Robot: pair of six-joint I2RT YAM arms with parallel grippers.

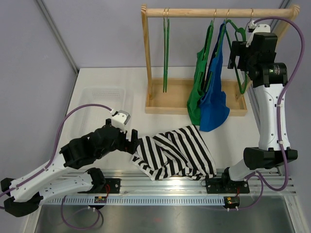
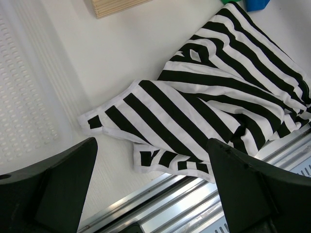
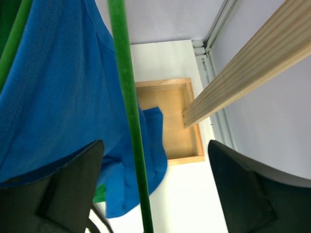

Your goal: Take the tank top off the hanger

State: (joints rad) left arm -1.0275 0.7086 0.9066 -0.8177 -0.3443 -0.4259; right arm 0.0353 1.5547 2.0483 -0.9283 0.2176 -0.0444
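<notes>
A blue tank top (image 1: 214, 99) (image 3: 58, 87) hangs from a green hanger (image 1: 238, 73) (image 3: 129, 111) on the wooden rack, with a green tank top (image 1: 197, 92) beside it on the left. Up at the rack's right end, my right gripper (image 1: 235, 53) (image 3: 155, 194) is open; the hanger's green bar runs between its fingers without touching either. A black-and-white striped tank top (image 1: 175, 150) (image 2: 209, 102) lies crumpled on the table. My left gripper (image 1: 133, 141) (image 2: 153, 184) is open, well above the striped top's left edge, holding nothing.
The rack's wooden rail (image 1: 218, 12) (image 3: 248, 73) stands over a wooden base tray (image 1: 170, 97). A bare green hanger (image 1: 166, 53) hangs at the rail's left. A translucent plastic tray (image 1: 99, 99) (image 2: 24, 111) lies at the left. A metal rail (image 1: 165, 187) edges the table front.
</notes>
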